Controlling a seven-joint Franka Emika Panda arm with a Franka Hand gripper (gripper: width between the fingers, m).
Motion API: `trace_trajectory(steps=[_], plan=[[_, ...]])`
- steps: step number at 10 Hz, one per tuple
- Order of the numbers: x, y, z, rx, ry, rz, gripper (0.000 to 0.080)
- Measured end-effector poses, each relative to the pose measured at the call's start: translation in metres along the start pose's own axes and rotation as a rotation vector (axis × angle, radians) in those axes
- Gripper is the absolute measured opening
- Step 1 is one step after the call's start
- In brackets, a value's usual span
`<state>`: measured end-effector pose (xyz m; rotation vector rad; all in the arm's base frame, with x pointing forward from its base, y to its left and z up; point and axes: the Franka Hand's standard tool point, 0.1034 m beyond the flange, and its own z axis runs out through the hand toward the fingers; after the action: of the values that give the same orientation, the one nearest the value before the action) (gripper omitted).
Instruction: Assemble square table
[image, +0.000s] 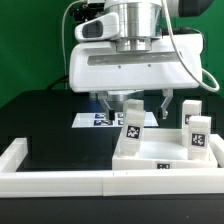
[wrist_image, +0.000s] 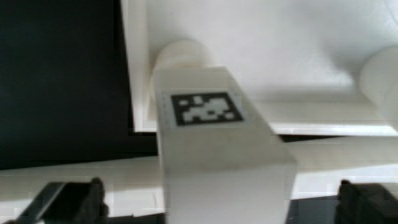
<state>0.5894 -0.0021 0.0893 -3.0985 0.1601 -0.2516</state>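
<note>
The gripper is wide apart around the top of a leg standing on the table top. Stay at this height, then squeeze.

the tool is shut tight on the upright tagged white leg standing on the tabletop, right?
Not quite. The tool is open, not shut: in the exterior view its two dark fingers hang spread apart on either side of the top of the chunky white plastic leg, without clamping it. The leg does stand upright, tagged, on the large flat white square tabletop.

Smooth white plastic leg on matt plastic tabletop; matt black surface
</note>
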Motion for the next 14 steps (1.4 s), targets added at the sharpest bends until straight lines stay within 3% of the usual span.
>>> trace_trajectory(steps=[3, 5, 7, 8, 14], plan=[[-0.0039, 0.0038, 0.0006, 0.023, -0.158, 0.006, 0.0649], [-0.0038, 0.0020, 0.0023, 0.019, -0.144, 0.003, 0.0649], [-0.0036, 0.0027, 0.0022, 0.019, -0.143, 0.004, 0.0365], [-0.0029, 0.0031, 0.0019, 0.019, -0.141, 0.005, 0.0293], [-0.0028, 0.0024, 0.0020, 0.012, -0.139, 0.125, 0.0293]])
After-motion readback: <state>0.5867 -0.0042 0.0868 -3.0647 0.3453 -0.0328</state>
